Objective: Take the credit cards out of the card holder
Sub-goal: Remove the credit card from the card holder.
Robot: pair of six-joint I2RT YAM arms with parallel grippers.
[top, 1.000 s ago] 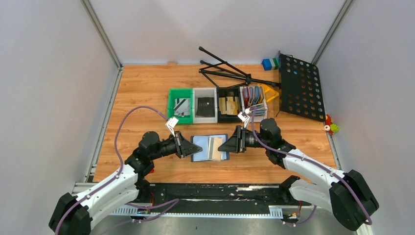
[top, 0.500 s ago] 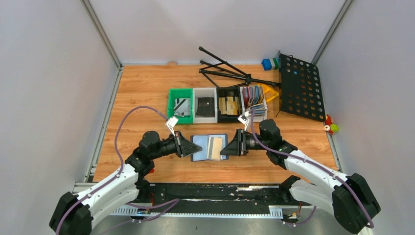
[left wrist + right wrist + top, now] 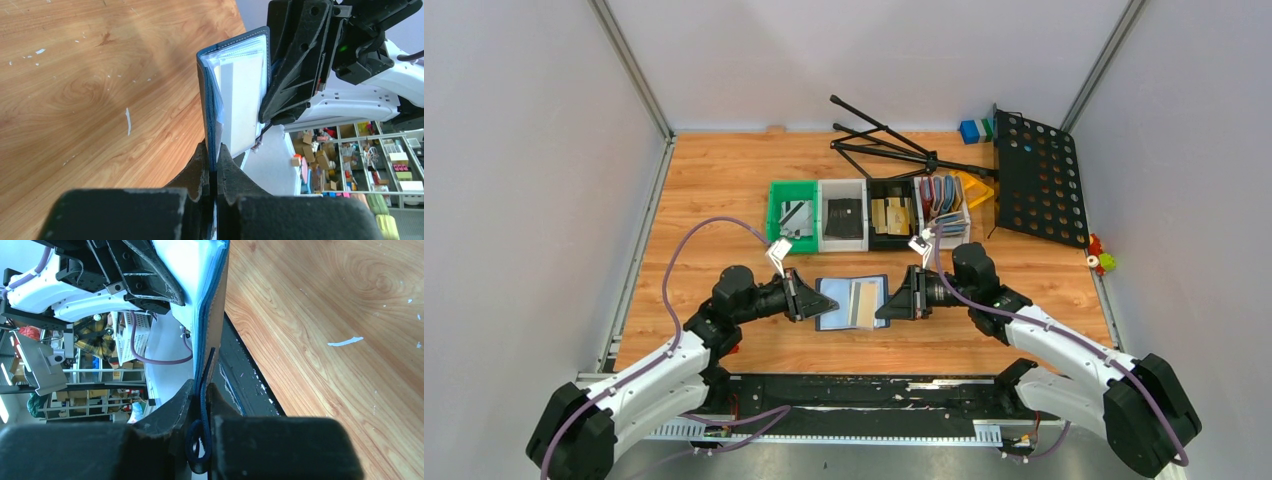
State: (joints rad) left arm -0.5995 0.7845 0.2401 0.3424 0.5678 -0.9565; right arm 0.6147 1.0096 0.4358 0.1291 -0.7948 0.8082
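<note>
The navy-blue card holder (image 3: 852,302) is spread open between my two grippers, a little above the wooden table. A tan-gold card (image 3: 864,301) shows in its right pocket. My left gripper (image 3: 829,303) is shut on the holder's left edge (image 3: 209,125); its pale pocketed inside (image 3: 242,100) faces that camera. My right gripper (image 3: 883,308) is shut on the holder's right edge (image 3: 210,340), with the dark elastic clasp loop (image 3: 199,435) between its fingers.
A row of bins stands behind: a green bin (image 3: 792,216), a white bin (image 3: 843,214), a black bin (image 3: 891,215) with tan cards, and a bin of upright holders (image 3: 944,200). A folded black stand (image 3: 894,145) and a perforated black panel (image 3: 1036,180) lie at the back right.
The right gripper has drifted slightly toward the front of the table with the open holder. It has closed on the holder; the left gripper has stayed shut.
</note>
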